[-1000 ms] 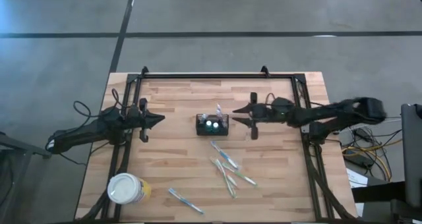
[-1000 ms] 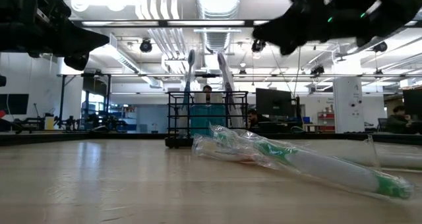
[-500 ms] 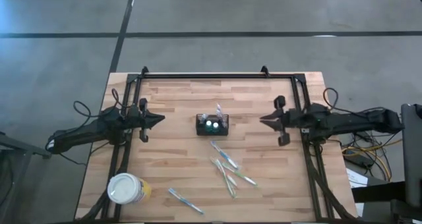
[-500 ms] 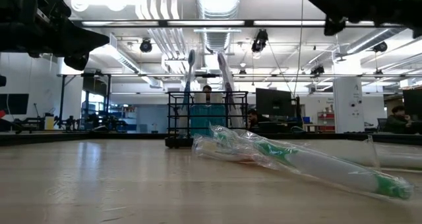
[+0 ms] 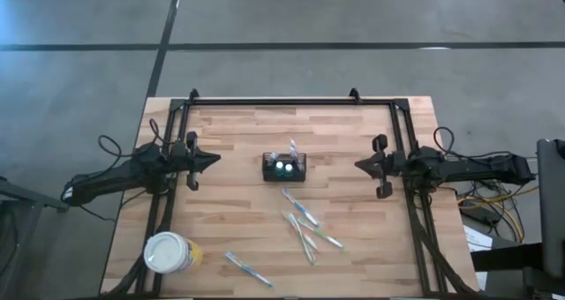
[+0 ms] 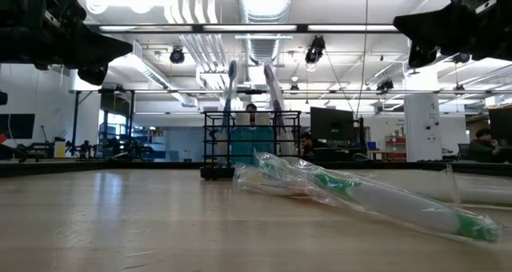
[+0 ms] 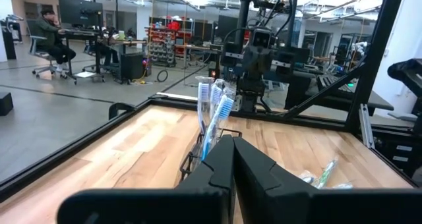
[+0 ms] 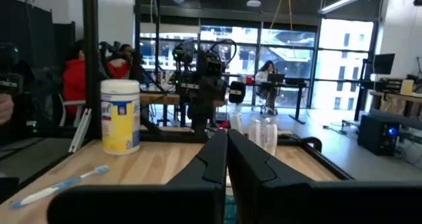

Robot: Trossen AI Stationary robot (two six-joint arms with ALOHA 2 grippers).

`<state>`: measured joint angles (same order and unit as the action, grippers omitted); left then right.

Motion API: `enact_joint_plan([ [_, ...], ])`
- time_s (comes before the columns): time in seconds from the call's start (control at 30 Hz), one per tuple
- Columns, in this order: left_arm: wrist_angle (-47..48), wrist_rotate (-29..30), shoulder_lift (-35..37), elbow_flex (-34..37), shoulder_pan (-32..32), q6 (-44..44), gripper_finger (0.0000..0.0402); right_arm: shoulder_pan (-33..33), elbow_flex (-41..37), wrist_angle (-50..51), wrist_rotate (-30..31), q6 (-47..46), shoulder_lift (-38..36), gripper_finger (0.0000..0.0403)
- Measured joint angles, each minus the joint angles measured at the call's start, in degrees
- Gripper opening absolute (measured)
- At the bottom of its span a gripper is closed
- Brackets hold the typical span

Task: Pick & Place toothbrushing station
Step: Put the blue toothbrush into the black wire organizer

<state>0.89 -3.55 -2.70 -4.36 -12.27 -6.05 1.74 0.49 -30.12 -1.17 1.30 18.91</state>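
- High view: you have the toothbrushing station, a small black wire-mesh caddy, standing near the middle of the wooden table, with toothbrush heads poking up out of it.
- The left gripper sits at the table's left side, tip aimed at the caddy, well apart from it; its fingers are pressed together on nothing.
- The right gripper sits at the right side, near the frame rail, also facing the caddy and well apart; its fingers are pressed together, empty.
- Several wrapped toothbrushes lie scattered on the table on the near side of the caddy; one more toothbrush lies alone closer to the front edge.
- A round white-and-yellow canister stands at the front left corner.
- Left wrist view: you see the upright toothbrushes in the caddy just past the closed fingertips.
- Low view: the caddy stands upright on the tabletop behind the wrapped brushes.
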Motion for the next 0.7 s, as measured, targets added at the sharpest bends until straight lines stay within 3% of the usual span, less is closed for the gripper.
enact_joint_plan([
  [0.43, 0.9, 0.1, 0.0, 0.0, 0.0, -2.1, 0.0010, 0.0, 0.0, 1.7, -0.4, -0.1, -1.2, 0.0008],
  [0.7, 2.2, 5.6, 0.0, 0.0, 0.0, -1.5, 0.0010, 0.0, 0.0, 3.5, -0.4, -2.6, -1.2, 0.0008],
])
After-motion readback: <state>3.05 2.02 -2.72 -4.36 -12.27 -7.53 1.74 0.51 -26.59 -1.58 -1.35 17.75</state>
